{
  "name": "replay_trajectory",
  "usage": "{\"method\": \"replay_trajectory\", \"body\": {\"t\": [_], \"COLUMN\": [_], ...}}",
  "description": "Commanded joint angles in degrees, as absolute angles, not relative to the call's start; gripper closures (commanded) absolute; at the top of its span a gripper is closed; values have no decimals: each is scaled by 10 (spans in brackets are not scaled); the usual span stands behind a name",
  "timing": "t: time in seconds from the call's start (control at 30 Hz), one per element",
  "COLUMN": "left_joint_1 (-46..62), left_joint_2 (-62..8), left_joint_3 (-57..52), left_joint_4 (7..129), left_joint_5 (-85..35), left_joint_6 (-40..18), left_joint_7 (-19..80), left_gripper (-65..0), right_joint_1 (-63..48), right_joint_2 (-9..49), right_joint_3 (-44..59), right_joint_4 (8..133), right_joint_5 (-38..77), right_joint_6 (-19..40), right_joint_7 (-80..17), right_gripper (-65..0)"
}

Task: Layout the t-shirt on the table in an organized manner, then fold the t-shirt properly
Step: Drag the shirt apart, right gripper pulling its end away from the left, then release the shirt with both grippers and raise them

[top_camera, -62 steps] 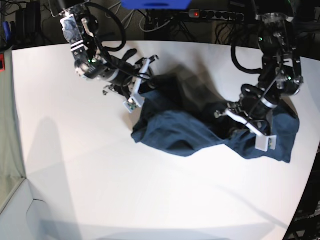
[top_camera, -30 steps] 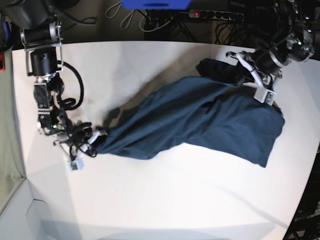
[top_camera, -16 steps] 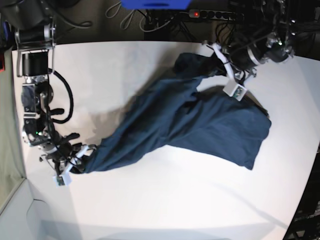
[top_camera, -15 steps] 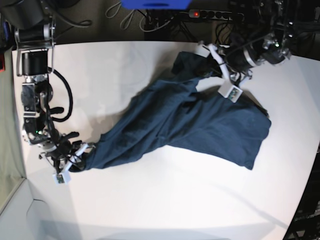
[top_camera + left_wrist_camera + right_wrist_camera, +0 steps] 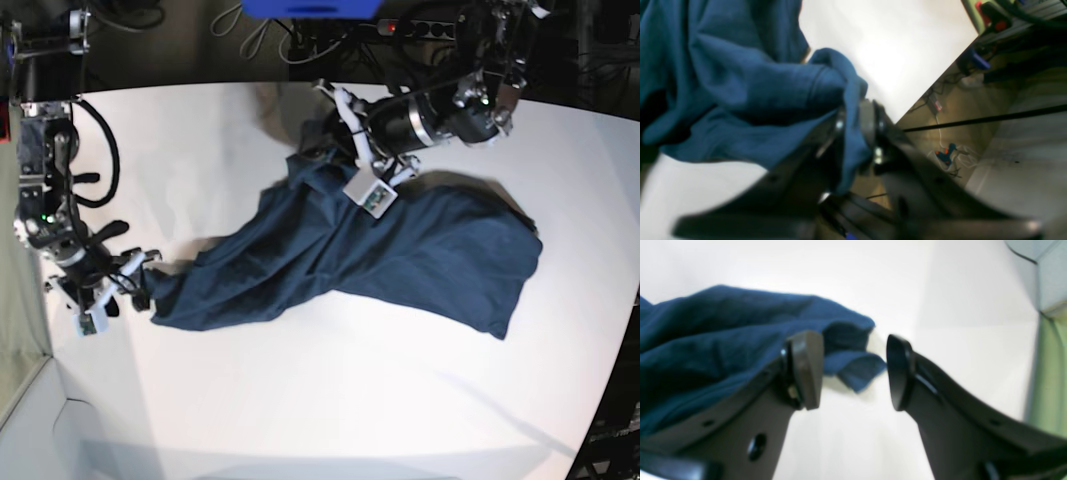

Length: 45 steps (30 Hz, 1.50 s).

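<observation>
The dark navy t-shirt (image 5: 400, 250) lies spread slantwise on the white table (image 5: 300, 400), from the back centre to the front left, with a wide part to the right. My left gripper (image 5: 328, 140) is at the shirt's back end, shut on a bunched fold of the t-shirt (image 5: 740, 83), with cloth pinched between the fingers (image 5: 870, 123). My right gripper (image 5: 138, 280) is at the shirt's front-left end. In the right wrist view it (image 5: 853, 373) is open, and a loose corner of the t-shirt (image 5: 723, 326) lies on the table (image 5: 873, 273) between and just past the fingertips.
A power strip (image 5: 430, 28) and cables lie behind the table's back edge, with a blue object (image 5: 310, 8) above it. The table's left edge runs close to my right arm, with a grey-green surface (image 5: 1050, 373) beyond it.
My left gripper has carried the shirt's back end leftwards along the back of the table. My right gripper has moved back a little, and the shirt's front-left end now lies flatter.
</observation>
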<state>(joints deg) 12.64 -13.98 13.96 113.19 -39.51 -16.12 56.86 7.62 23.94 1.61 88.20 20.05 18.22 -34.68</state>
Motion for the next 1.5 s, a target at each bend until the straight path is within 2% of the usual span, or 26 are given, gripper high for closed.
{"method": "replay_trajectory", "body": {"t": [0.0,0.07,0.13,0.23,0.33,0.43,0.67,0.97,1.2,1.47], "left_joint_1": [122,122,122,122,122,126,112,71,62,65], "left_joint_2": [-139,-138,-136,-138,-139,-136,-138,-141,-169,-167], "left_joint_3": [138,136,137,134,123,69,-160,-410,-435,-435], "left_joint_4": [1142,1142,1144,1148,1149,1149,1142,1029,949,903], "left_joint_5": [-412,-419,-420,-420,-420,-427,-542,-501,-471,-471], "left_joint_6": [-164,-165,-167,-167,-165,-168,-165,-167,-168,-168], "left_joint_7": [575,602,606,606,606,606,606,613,610,607], "left_gripper": [-129,-231,-344,-481,-572,-624,-628,-628,-628,-628], "right_joint_1": [83,65,42,-2,-57,-102,-197,-264,-281,-274], "right_joint_2": [239,223,205,182,162,132,113,118,145,141], "right_joint_3": [31,54,68,78,75,74,67,-44,-102,-116], "right_joint_4": [904,922,941,982,1033,1075,1134,1148,1144,1084], "right_joint_5": [208,208,208,209,211,211,217,247,246,245], "right_joint_6": [183,183,183,183,183,184,187,187,187,187], "right_joint_7": [-331,-332,-332,-332,-332,-332,-332,-333,-333,-332], "right_gripper": [-315,-323,-350,-394,-420,-422,-421,-422,-422,-420]}}
